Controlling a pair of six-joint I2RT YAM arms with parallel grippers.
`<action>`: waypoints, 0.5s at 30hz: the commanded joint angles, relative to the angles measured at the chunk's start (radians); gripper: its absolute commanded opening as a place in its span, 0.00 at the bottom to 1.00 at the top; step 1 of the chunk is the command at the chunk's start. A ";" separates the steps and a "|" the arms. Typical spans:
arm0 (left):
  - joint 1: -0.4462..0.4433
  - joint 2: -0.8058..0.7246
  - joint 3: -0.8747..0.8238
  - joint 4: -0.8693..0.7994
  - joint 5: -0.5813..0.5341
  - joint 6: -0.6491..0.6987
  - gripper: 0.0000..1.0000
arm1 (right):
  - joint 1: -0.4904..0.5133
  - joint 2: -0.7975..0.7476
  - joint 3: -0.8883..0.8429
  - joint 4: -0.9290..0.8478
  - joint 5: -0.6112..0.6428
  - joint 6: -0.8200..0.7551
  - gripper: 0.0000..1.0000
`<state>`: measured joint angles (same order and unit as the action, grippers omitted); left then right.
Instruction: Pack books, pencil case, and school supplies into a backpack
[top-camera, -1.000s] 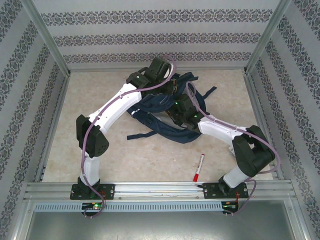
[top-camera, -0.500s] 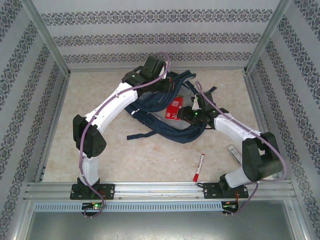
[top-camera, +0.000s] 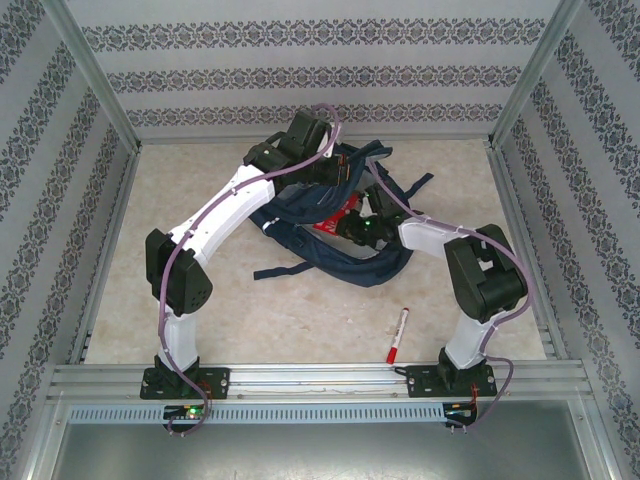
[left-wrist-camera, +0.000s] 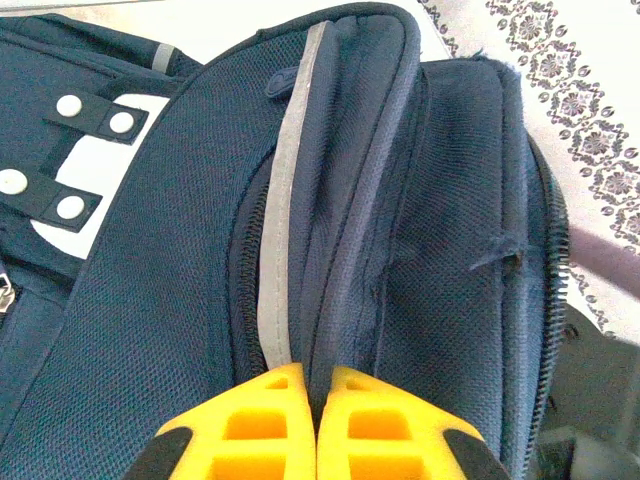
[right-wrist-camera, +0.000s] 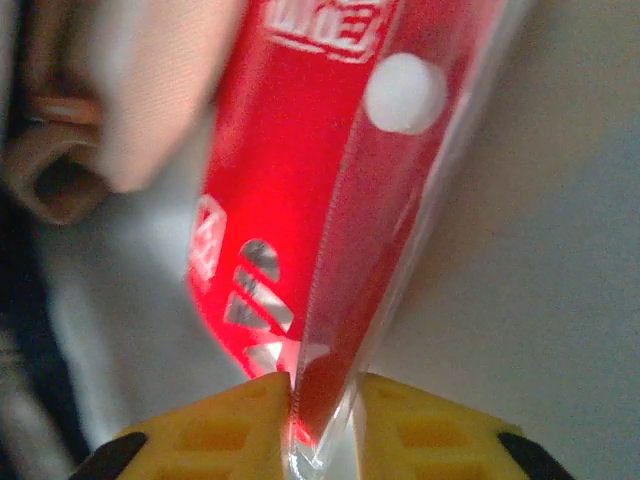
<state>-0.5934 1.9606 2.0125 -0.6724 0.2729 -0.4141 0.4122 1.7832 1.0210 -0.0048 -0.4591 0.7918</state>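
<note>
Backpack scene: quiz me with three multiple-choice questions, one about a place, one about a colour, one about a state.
1. Where is the red-capped marker?
A) inside the backpack
B) on the table near the right arm's base
C) in the left claw

2. What colour is the flat packet in the right claw?
A) red
B) green
C) black

3. What is the left claw's state?
A) wide open
B) shut on the backpack's fabric
C) shut on the marker

Answers:
1 B, the top view shows it lying on bare table.
2 A, the right wrist view shows red with white print.
3 B, its yellow fingers meet, pinching navy fabric.
</note>
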 joint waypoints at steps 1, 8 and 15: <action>0.010 -0.048 0.001 0.104 0.046 -0.036 0.00 | 0.037 0.017 0.040 0.163 -0.008 0.159 0.19; 0.010 -0.055 -0.036 0.133 0.069 -0.078 0.00 | 0.066 0.165 0.033 0.472 0.121 0.449 0.03; 0.010 -0.079 -0.067 0.155 0.042 -0.075 0.00 | 0.131 0.045 -0.058 0.376 0.449 0.479 0.00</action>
<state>-0.5869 1.9438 1.9385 -0.6090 0.3061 -0.4763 0.5182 1.9121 1.0039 0.3733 -0.2096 1.2301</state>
